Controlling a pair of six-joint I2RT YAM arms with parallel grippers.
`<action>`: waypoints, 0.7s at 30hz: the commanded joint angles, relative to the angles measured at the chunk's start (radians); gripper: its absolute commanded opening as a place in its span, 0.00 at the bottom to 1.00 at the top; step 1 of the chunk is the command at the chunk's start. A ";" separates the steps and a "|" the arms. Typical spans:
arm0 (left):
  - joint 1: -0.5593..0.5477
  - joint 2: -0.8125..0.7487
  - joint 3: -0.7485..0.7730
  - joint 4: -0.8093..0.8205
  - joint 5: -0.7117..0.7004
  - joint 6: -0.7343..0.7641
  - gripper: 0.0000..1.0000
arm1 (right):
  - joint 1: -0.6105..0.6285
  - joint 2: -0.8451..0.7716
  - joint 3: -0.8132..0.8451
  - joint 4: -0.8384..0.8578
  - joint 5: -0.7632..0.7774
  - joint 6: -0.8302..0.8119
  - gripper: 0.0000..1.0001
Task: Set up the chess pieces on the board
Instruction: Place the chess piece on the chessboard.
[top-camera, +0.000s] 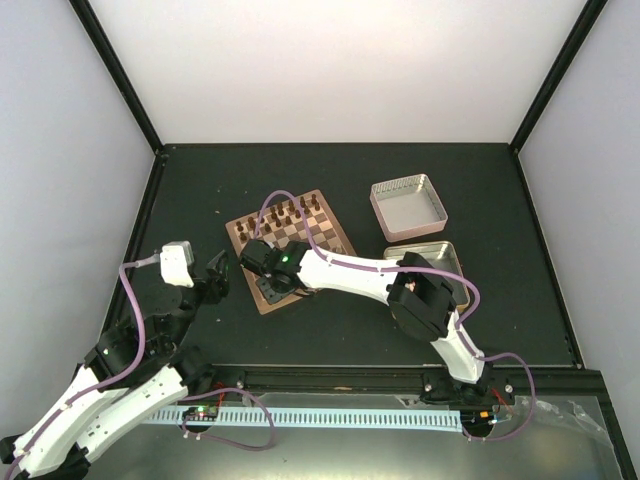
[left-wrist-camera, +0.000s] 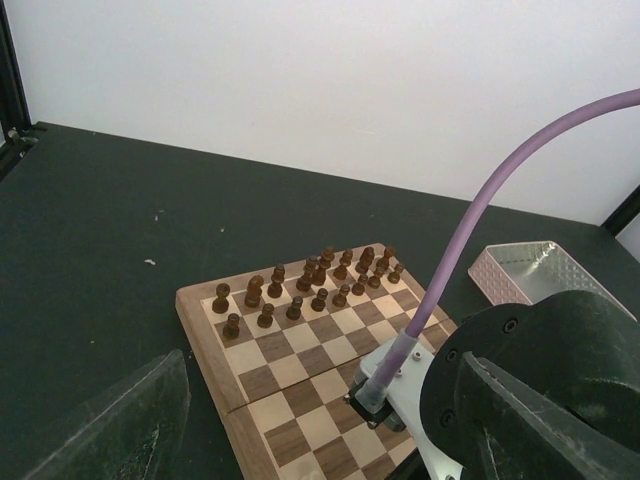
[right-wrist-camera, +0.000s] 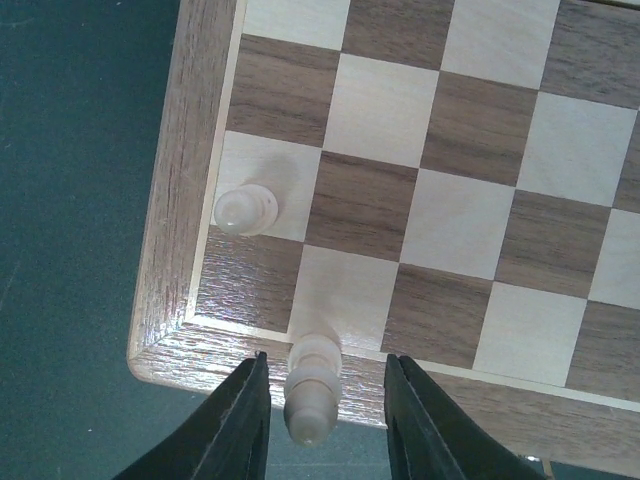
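The board (top-camera: 330, 237) lies at the table's centre, with dark brown pieces (top-camera: 290, 212) filling its far rows. My right gripper (top-camera: 272, 285) hovers over the board's near left corner. In the right wrist view the board (right-wrist-camera: 470, 130) fills most of the frame. The right gripper (right-wrist-camera: 325, 378) is open, and a pale chess piece (right-wrist-camera: 312, 392) stands upright between its fingers with a gap on each side. A second pale chess piece (right-wrist-camera: 243, 210) stands on a light edge square beside it. My left gripper (top-camera: 215, 276) is open and empty, just left of the board (left-wrist-camera: 300, 370).
A pinkish-silver square tin lid (top-camera: 408, 207) sits at the back right, and a gold tin (top-camera: 440, 262) lies in front of it, partly under the right arm. In the left wrist view the right arm's wrist and purple cable (left-wrist-camera: 440, 290) cross over the board's near half.
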 joint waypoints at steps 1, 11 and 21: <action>0.005 0.002 -0.002 -0.013 -0.025 0.012 0.75 | -0.005 -0.013 0.012 -0.001 -0.013 0.005 0.36; 0.005 -0.004 -0.002 -0.017 -0.032 0.008 0.75 | -0.011 -0.039 -0.015 0.045 -0.072 -0.007 0.49; 0.004 -0.011 -0.004 -0.021 -0.044 -0.001 0.76 | -0.030 -0.062 -0.052 0.072 -0.083 -0.003 0.49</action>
